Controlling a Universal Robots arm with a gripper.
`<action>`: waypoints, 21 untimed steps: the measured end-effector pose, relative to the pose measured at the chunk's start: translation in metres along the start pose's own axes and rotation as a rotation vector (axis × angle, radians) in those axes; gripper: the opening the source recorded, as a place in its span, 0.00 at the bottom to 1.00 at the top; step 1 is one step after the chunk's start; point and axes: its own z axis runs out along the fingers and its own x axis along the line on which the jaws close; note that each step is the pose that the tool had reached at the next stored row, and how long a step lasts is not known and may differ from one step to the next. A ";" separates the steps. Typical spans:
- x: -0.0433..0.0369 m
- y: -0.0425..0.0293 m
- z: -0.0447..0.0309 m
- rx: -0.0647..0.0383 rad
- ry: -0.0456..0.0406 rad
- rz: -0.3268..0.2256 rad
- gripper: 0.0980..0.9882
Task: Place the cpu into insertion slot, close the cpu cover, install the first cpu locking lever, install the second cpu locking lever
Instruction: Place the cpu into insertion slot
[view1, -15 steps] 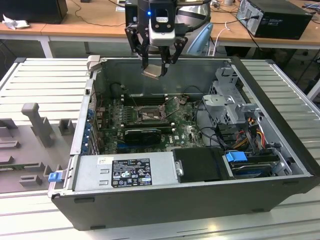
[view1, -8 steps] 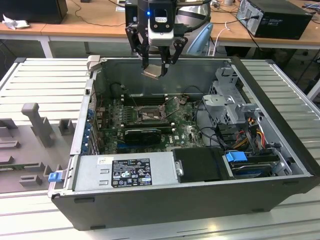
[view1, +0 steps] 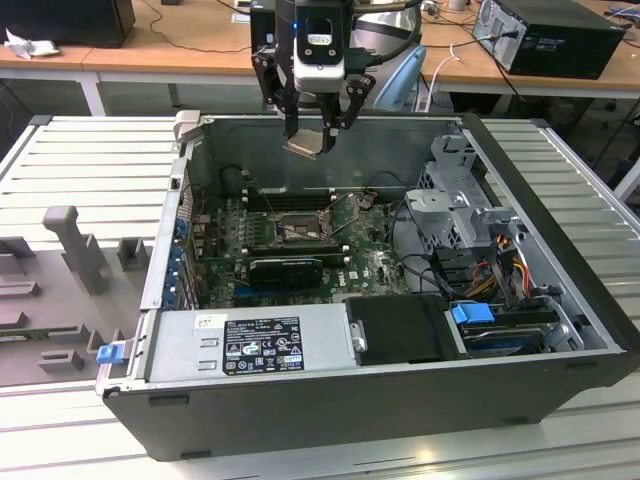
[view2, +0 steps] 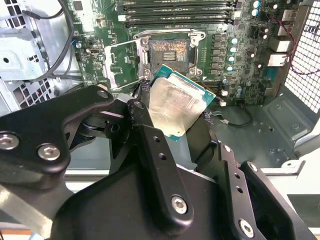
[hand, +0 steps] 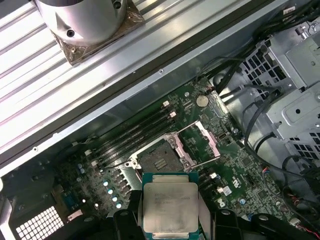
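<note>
My gripper (view1: 312, 135) hangs above the open computer case, over its back wall, shut on the cpu (view1: 308, 143). The cpu is a silvery square chip with a green edge, held tilted; it shows between the black fingers in both wrist views (view2: 175, 105) (hand: 169, 207). Well below it on the green motherboard lies the insertion slot (view1: 300, 228) (view2: 169, 50) (hand: 157, 161), a bare square socket with nothing in it. The cpu cover (view2: 122, 62) (hand: 202, 142) is swung open beside the socket. Thin metal levers stand loose around the socket frame.
Long black memory slots (hand: 135, 132) run along one side of the socket. In the exterior view a black heatsink bar (view1: 285, 268) lies in front of it, a power supply (view1: 250, 345) sits at the front, and a drive cage (view1: 460, 205) with cables at that view's right. Case walls enclose the board.
</note>
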 end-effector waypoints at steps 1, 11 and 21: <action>0.0000 0.0000 0.0000 0.000 -0.0004 0.004 0.49; 0.0000 0.0000 0.0002 -0.001 -0.0071 0.078 0.49; 0.0000 -0.0001 0.0015 -0.002 -0.0184 0.199 0.49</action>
